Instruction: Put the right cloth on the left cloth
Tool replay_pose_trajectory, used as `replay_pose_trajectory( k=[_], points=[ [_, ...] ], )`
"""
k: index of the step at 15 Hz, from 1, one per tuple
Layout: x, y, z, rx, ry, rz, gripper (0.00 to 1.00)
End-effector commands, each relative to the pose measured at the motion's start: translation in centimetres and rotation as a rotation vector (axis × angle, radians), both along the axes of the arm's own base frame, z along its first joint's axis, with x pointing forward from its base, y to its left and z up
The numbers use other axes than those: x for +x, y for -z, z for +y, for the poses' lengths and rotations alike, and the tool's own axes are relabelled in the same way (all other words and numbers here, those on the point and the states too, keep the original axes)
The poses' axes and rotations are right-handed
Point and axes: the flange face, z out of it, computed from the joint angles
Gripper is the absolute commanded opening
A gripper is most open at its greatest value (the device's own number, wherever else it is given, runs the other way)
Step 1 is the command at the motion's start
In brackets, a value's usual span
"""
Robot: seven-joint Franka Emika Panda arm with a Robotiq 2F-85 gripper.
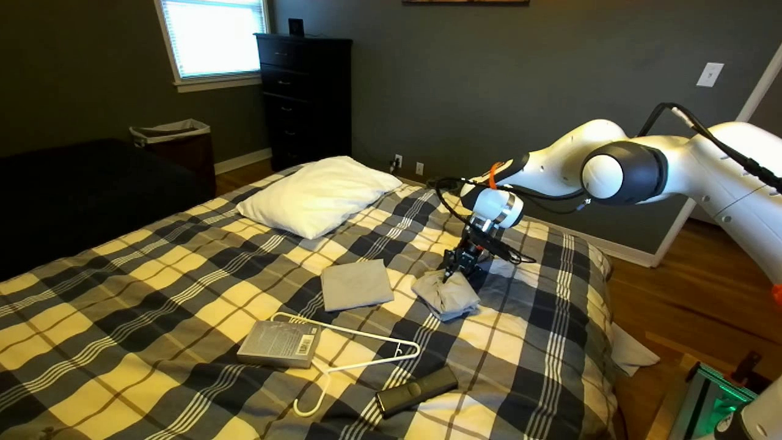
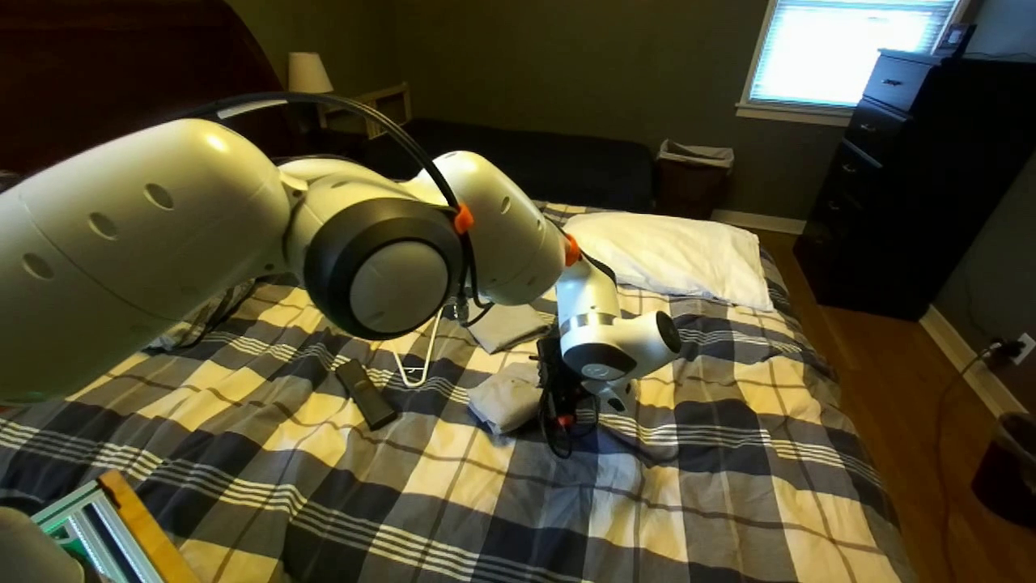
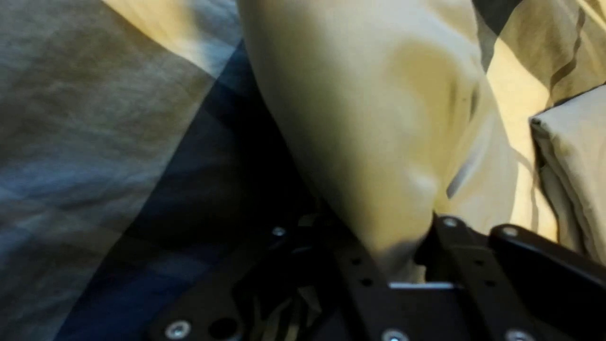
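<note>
The right cloth (image 1: 446,296) is a grey folded cloth, rumpled and creased, on the plaid bed. It also shows in an exterior view (image 2: 503,398). The left cloth (image 1: 357,285) is a flat, neatly folded grey square a short way to its left; its edge shows in the wrist view (image 3: 580,161). My gripper (image 1: 462,269) points down at the far edge of the right cloth. In the wrist view, the cloth narrows and puckers between the two black fingers (image 3: 381,225), which appear shut on it. The fingertips are hidden by the cloth and shadow.
A white hanger (image 1: 366,365), a grey box (image 1: 279,344) and a dark remote-like object (image 1: 417,391) lie on the bed nearer the camera. A white pillow (image 1: 321,194) lies beyond the cloths. The arm covers part of the bed in an exterior view (image 2: 380,267).
</note>
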Motion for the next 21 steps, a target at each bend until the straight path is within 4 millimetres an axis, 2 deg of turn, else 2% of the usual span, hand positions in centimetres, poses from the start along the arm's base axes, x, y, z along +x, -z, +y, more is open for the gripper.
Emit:
replay_pose_trajectory(
  k=[1,3,5,8,10,11,13,14,15,21],
  points=[
    [0.4,-5.0,0.5,0.105,-0.120,-0.104,0.03],
    [0.4,-9.4,0.8,0.123,-0.195,-0.192,0.00],
    [0.8,-14.1,0.8,0.139,-0.255,-0.295,0.03],
    [2.2,-20.6,1.8,0.172,-0.312,-0.461,0.03],
    [3.0,-23.6,2.9,0.208,-0.400,-0.535,0.03],
    [3.7,-22.2,2.0,0.165,-0.335,-0.482,0.11],
    [3.8,-24.3,2.8,0.178,-0.381,-0.517,0.11],
    [3.8,-24.5,2.9,0.179,-0.388,-0.522,0.03],
    [4.3,-24.1,3.0,0.194,-0.317,-0.528,0.03],
    [11.6,-24.0,6.5,0.380,-0.020,-0.565,0.03]
  ],
)
